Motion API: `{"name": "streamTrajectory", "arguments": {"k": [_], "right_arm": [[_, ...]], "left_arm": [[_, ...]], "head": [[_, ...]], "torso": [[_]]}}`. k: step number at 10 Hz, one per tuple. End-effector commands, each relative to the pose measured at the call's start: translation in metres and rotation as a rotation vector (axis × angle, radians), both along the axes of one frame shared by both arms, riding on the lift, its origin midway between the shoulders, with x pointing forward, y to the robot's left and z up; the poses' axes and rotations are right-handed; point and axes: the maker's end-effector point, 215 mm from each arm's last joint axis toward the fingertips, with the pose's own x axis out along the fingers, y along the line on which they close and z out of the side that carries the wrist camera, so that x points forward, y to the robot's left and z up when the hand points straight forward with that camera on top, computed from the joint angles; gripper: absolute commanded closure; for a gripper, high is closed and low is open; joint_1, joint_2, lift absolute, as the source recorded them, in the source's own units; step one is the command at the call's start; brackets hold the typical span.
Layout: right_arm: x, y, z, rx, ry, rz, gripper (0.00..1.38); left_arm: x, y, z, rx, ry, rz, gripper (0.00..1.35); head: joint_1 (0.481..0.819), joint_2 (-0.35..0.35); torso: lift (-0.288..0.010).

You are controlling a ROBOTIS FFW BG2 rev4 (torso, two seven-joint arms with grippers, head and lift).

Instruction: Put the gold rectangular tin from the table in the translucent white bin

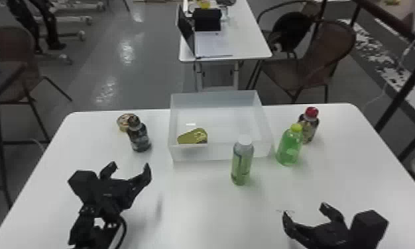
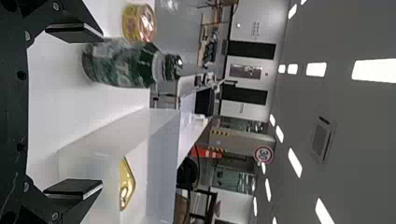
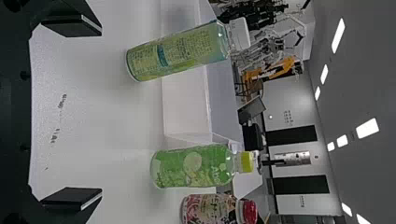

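Inside the translucent bin point(image 1: 213, 99), toward its near left corner, rests the gold tin point(image 1: 192, 136). My left hand point(image 1: 128, 165) and right hand point(image 1: 304, 210) are spread wide and empty over the worktop point(image 1: 190, 205). Hazard: a low forward sweep of the left hand could topple the dark bottle point(image 1: 139, 135) or jolt the bin, shifting the tin. The right hand, swung inward without clearance, could tip the white-capped bottle point(image 1: 241, 164) against the bin. Tin: glossy, rounded corners, pale pattern toward one end. I cannot confirm that it lies flat.
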Motion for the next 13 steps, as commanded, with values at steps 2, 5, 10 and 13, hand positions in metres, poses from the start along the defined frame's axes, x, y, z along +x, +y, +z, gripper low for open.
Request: {"name": "streamTrajectory", "arguments": {"k": [2, 5, 10, 13], "right_arm": [[-0.003, -0.001, -0.001, -0.006, 0.005, 0.002, 0.09], [-0.007, -0.003, -0.003, -0.017, 0.013, 0.002, 0.08], [-0.017, -0.013, 0.016, -0.128, -0.027, -0.013, 0.08], [-0.017, -0.014, 0.017, -0.137, -0.03, -0.023, 0.08]], "left_arm": [[-0.074, 0.047, -0.026, 0.025, 0.057, 0.104, 0.19], [-0.121, 0.066, -0.029, 0.087, 0.038, 0.133, 0.19], [-0.142, 0.063, -0.041, 0.104, 0.061, 0.131, 0.19], [-0.142, 0.064, -0.041, 0.1, 0.06, 0.135, 0.19]], "head": [[0.695, 0.123], [0.695, 0.183], [0.695, 0.206], [0.695, 0.193]], "torso": [[-0.058], [-0.058], [-0.058], [-0.058]]}}
